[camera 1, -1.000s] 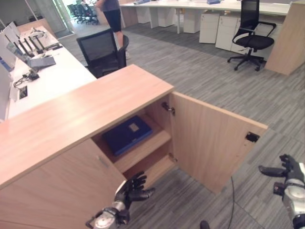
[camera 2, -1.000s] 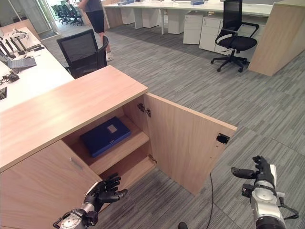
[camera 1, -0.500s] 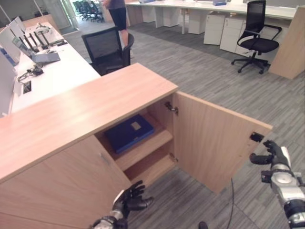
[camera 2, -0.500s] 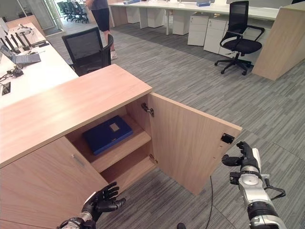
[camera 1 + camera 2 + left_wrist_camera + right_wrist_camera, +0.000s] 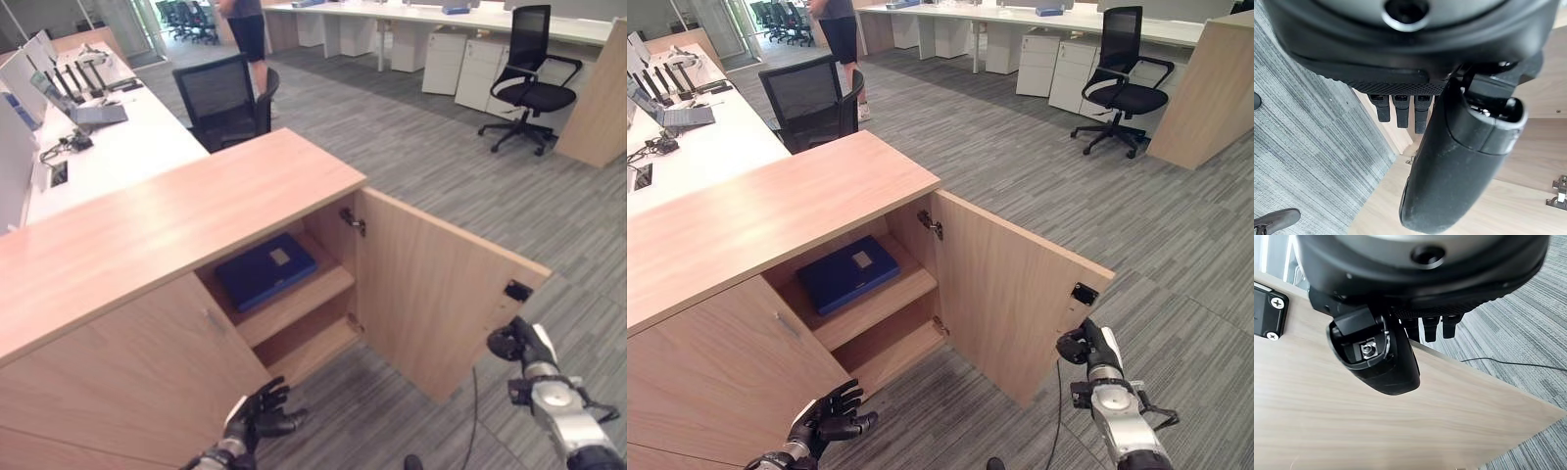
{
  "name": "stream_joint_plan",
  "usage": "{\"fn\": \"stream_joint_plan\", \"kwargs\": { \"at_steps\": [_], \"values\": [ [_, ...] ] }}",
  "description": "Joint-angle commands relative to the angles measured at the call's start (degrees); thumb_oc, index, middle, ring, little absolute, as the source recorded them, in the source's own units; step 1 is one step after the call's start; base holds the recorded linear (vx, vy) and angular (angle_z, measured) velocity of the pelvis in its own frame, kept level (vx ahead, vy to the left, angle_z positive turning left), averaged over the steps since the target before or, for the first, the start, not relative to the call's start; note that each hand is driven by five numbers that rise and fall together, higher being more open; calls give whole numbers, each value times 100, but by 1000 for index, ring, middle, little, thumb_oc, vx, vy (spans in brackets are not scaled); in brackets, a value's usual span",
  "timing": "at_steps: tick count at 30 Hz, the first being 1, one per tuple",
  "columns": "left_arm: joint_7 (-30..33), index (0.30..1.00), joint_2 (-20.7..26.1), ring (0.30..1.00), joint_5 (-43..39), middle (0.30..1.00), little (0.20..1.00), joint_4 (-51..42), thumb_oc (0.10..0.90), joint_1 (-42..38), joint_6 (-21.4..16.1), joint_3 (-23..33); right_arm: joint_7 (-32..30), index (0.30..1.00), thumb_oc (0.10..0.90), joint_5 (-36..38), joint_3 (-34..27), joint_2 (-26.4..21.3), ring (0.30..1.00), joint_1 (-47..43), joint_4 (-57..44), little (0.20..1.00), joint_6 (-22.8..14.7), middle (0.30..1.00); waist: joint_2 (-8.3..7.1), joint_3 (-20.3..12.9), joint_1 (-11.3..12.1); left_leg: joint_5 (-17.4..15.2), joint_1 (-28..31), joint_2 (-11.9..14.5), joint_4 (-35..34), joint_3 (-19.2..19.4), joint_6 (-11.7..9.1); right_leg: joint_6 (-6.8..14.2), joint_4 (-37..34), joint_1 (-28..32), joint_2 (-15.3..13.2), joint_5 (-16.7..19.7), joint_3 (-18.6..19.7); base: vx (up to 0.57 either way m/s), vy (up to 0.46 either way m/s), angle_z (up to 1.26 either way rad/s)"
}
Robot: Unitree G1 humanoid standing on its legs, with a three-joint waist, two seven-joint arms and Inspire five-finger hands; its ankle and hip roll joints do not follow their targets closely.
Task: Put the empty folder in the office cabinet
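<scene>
A blue folder (image 5: 266, 271) lies flat on the upper shelf inside the light wood cabinet (image 5: 176, 225). The cabinet's right door (image 5: 431, 294) stands wide open; its left door is closed. My right hand (image 5: 517, 343) is at the open door's free edge, just below the black latch plate (image 5: 1268, 313). Its thumb (image 5: 1386, 362) lies against the door's inner face and its fingers (image 5: 1432, 328) are relaxed, holding nothing. My left hand (image 5: 257, 416) hangs low in front of the closed left door, fingers spread and empty.
A black office chair (image 5: 223, 98) stands behind the cabinet, beside a white desk (image 5: 108, 147) with laptops. A person (image 5: 245, 24) stands at the back. Another black chair (image 5: 534, 59) and a wooden unit (image 5: 598, 108) are far right. Grey carpet (image 5: 441, 147) lies around the open door.
My right hand has moved in from the right to the open door's free edge. My left hand has sunk a little lower. The folder has not moved.
</scene>
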Motion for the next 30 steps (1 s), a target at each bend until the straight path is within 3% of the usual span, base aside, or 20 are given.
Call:
{"fn": "stream_joint_plan", "kwargs": {
  "at_steps": [1, 9, 12, 17, 18, 20, 21, 23, 26, 27, 28, 30],
  "values": [
    [119, 900, 280, 900, 123, 900, 900, -111, 800, -658, -421, 122, 958, 900, 800, -270, 335, 532, 900, -1001, -1312, 900, -831, 900, -307, 22, 309, -402, 51, -343, 52, -306, 72, 18, 79, 584, 189, -1122, -471, 13, -24, 11],
    [192, 900, 206, 900, 137, 900, 900, -1, 800, -620, -476, 415, 1451, 900, 800, -646, 596, 516, 900, -417, -2243, 900, -947, 900, -353, 74, 369, -355, -30, -304, 69, -442, 26, 3, 103, 583, 191, -1159, -623, 4, -14, 8],
    [251, 900, 171, 900, 161, 900, 900, 125, 800, -689, -465, 367, 1625, 900, 800, -83, 731, 772, 900, -172, -2244, 900, -894, 900, -384, 85, 413, -307, -146, -306, 85, -675, -4, -45, 117, 596, 185, -1206, -753, 1, -35, 36],
    [345, 900, 121, 900, 119, 900, 900, 173, 800, -739, -451, 311, 1594, 900, 800, 64, 941, 956, 900, -213, -2259, 900, -888, 900, -398, 137, 527, -249, -303, -300, 108, -991, -53, -103, 128, 619, 204, -1263, -996, -18, -39, 29],
    [361, 900, 113, 900, 97, 900, 900, 177, 800, -790, -444, 280, 1589, 900, 800, 103, 1000, 989, 900, -256, -2282, 900, -894, 900, -415, 225, 649, -137, -492, -325, 147, -1142, -154, -119, 121, 589, 188, -1265, -1156, -80, -34, 40],
    [362, 900, 114, 900, 96, 900, 900, 177, 800, -793, -443, 281, 1590, 900, 800, 104, 1000, 991, 900, -261, -2277, 900, -898, 900, -417, 216, 625, -133, -515, -329, 152, -1168, -155, -119, 121, 583, 187, -1268, -1181, -50, -19, 38],
    [387, 900, 99, 900, 70, 900, 900, 227, 800, -860, -455, 270, 1590, 900, 800, 124, 1074, 999, 900, -278, -2308, 900, -907, 900, -461, 272, 711, -114, -740, -338, 302, -1234, -213, -112, 104, 562, 121, -1257, -1370, -63, 11, 59],
    [423, 900, 62, 900, 51, 900, 900, 260, 800, -945, -456, 220, 1575, 900, 800, 144, 1141, 984, 900, -313, -2251, 900, -898, 900, -526, 393, 697, -158, -1068, -326, 760, -846, -214, -82, 113, 523, -35, -1200, -1598, -102, 69, 88],
    [393, 900, 6, 900, 102, 900, 900, 299, 800, -969, -450, 181, 1575, 900, 800, 35, 1279, 1028, 900, -346, -2228, 900, -834, 900, -550, 325, 534, -236, -933, 40, 903, 592, -152, -18, 134, 511, -227, -1158, -1976, -7, 136, 64],
    [362, 900, 5, 900, 112, 900, 900, 272, 800, -931, -447, 184, 1578, 900, 800, 21, 1273, 1052, 900, -327, -2239, 900, -806, 900, -517, 247, 496, -340, -810, 75, 801, 763, -176, 20, 109, 571, -221, -1239, -1986, 71, 142, 9],
    [345, 900, -1, 900, 153, 900, 900, 262, 800, -852, -432, 186, 1588, 900, 800, -11, 1278, 1088, 900, -275, -2276, 900, -780, 900, -465, 243, 523, -232, -771, 56, 749, 909, -118, 5, 158, 600, -225, -1165, -2110, 108, 134, 0],
    [328, 900, 3, 900, 202, 900, 900, 289, 800, -775, -421, 203, 1604, 900, 800, -55, 1287, 1127, 900, -263, -2279, 900, -747, 900, -441, 204, 540, -251, -687, -12, 604, 869, -99, 20, 185, 661, -241, -1173, -2158, 69, 135, 62]
  ]
}}
